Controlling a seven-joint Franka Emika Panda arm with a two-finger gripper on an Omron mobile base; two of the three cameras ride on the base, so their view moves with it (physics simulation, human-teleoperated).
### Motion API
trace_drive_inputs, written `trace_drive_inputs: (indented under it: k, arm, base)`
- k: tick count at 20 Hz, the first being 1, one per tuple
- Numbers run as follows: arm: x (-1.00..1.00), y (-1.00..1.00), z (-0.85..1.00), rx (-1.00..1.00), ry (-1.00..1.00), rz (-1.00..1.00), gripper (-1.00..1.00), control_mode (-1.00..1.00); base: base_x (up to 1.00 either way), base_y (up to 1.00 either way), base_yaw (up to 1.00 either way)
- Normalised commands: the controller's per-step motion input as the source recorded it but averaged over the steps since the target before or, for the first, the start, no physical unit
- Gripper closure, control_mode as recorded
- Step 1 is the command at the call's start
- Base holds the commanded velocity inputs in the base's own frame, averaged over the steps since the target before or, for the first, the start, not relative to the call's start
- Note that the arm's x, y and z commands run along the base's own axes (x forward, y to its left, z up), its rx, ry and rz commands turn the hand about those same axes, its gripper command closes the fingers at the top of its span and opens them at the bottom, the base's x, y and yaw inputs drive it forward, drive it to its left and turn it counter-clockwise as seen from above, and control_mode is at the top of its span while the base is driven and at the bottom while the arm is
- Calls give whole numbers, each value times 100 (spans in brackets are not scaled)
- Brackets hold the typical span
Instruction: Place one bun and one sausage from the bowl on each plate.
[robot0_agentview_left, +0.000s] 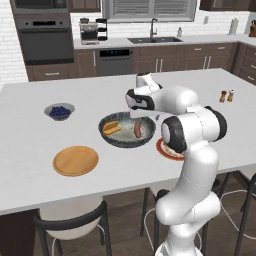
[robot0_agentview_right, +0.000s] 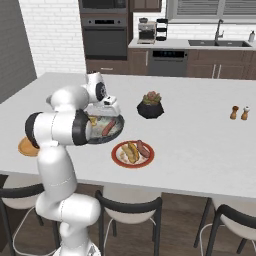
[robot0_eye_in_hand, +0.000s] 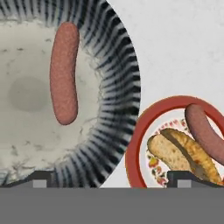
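The dark grey bowl (robot0_agentview_left: 120, 141) stands mid-counter and holds one bun (robot0_agentview_left: 111, 128) and one sausage (robot0_agentview_left: 137, 130). Right of it, the red-rimmed white plate (robot0_agentview_right: 118, 156) carries a bun (robot0_agentview_right: 130, 151) and a sausage (robot0_agentview_right: 143, 148). The orange-tan wooden plate (robot0_agentview_left: 75, 160) lies bare at the front left of the bowl. My gripper (robot0_eye_in_hand: 111, 179) hangs open above the bowl's right rim (robot0_eye_in_hand: 118, 87), between the bowl's sausage (robot0_eye_in_hand: 64, 72) and the red-rimmed plate (robot0_eye_in_hand: 135, 144). Nothing is between its fingers.
A small grey bowl of blueberries (robot0_agentview_left: 59, 111) sits at the left. A dark potted plant (robot0_agentview_right: 151, 106) stands behind the red-rimmed plate. Two shakers (robot0_agentview_right: 239, 112) are far right. Chairs stand along the counter's near edge.
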Motion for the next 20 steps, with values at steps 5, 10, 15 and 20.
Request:
trace_drive_inputs:
  k: [5, 10, 15, 20]
  arm:
    - [45, 42, -47, 5, -11, -3, -100, -100]
    - [42, 39, -38, 0, 1, 2, -100, -100]
    - [42, -7, -18, -1, 6, 3, -100, -100]
    - [23, -8, -36, -2, 10, 0, -100, -100]
  base:
    - [0, 0, 0]
    - [0, 0, 0]
    - [0, 0, 0]
    - [0, 0, 0]
